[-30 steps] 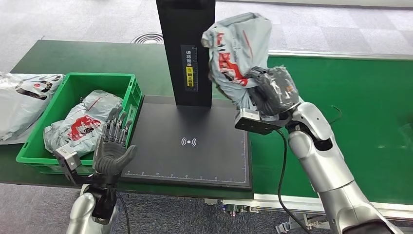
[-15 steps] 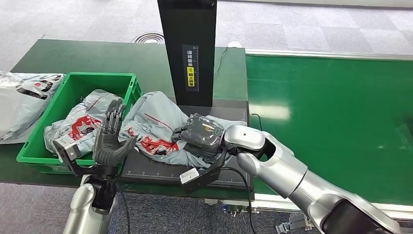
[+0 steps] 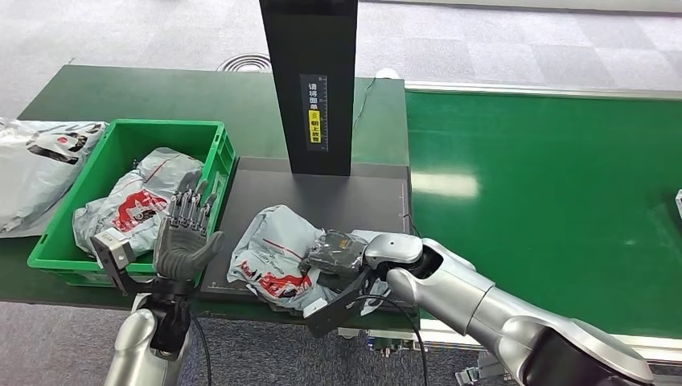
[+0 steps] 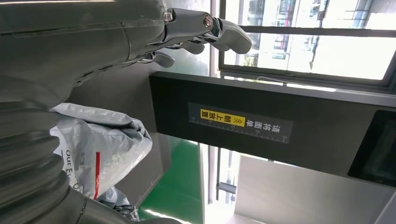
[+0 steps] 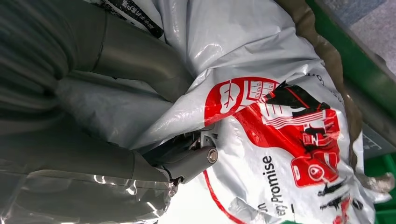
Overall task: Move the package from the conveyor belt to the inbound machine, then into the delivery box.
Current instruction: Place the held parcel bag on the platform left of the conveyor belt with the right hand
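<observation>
A dark green tabletop (image 3: 161, 96) carries the flat black inbound machine pad (image 3: 322, 201). On the pad's front edge, my right hand (image 3: 338, 256) grips the crumpled grey plastic package with red print (image 3: 269, 257), label meant to be up for scanning. Beside the pad, my left hand (image 3: 186, 237) waits spread wide before the green plastic delivery box (image 3: 112, 137).
</observation>
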`<state>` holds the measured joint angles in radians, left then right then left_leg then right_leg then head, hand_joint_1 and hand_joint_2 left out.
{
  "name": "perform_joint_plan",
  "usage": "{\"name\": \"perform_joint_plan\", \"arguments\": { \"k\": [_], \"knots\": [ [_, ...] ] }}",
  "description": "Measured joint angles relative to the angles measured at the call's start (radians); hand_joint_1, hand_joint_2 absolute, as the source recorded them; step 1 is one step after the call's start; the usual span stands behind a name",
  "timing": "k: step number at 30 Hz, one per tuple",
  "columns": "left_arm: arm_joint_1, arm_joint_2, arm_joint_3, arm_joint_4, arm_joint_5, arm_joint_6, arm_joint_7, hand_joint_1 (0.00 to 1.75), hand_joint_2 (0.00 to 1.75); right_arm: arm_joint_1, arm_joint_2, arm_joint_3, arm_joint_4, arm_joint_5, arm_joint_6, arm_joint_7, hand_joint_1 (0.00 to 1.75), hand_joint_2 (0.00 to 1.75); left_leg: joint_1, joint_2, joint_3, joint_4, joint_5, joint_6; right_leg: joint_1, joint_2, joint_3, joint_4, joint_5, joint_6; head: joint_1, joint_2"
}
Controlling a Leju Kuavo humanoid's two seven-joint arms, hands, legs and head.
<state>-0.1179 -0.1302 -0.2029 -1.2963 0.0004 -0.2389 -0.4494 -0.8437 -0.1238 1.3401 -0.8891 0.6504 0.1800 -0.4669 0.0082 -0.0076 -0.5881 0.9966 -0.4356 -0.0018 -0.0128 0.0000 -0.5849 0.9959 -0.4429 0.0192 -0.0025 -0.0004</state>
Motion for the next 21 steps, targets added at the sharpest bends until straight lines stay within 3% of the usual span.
{"name": "perform_joint_plan", "arguments": {
  "k": [6,10,17,21],
  "knots": [
    [0.001,0.001,0.000,0.000,0.000,0.001,0.000,0.00,1.75,-0.009,0.006,0.016,0.024,-0.003,0.001,0.002,1.75,1.75,0.000,0.000,0.000,0.000,0.000,0.000,0.000,0.000,0.000,0.000,0.000,0.000,0.000,0.000],
    [0.002,0.002,0.000,0.000,0.000,0.005,0.000,0.00,1.75,-0.012,0.007,0.029,0.039,0.031,-0.011,0.046,1.75,1.75,0.000,0.000,0.001,0.000,0.000,0.000,0.000,0.000,0.001,0.000,0.000,0.000,0.000,0.000],
    [0.010,0.006,0.000,-0.006,0.000,0.021,0.005,0.00,1.75,-0.009,0.017,0.046,0.099,0.183,-0.175,0.198,1.72,1.75,0.000,0.000,0.002,0.000,0.000,0.000,0.000,0.000,0.002,0.000,0.000,0.000,0.000,0.000],
    [0.019,0.006,0.000,-0.013,-0.002,0.026,0.007,0.00,1.75,0.011,0.023,0.025,0.126,0.229,-0.294,0.212,0.06,1.75,0.000,0.000,0.003,0.000,0.000,0.000,0.000,0.000,0.003,0.000,0.000,0.000,0.000,0.000]
  ]
}}
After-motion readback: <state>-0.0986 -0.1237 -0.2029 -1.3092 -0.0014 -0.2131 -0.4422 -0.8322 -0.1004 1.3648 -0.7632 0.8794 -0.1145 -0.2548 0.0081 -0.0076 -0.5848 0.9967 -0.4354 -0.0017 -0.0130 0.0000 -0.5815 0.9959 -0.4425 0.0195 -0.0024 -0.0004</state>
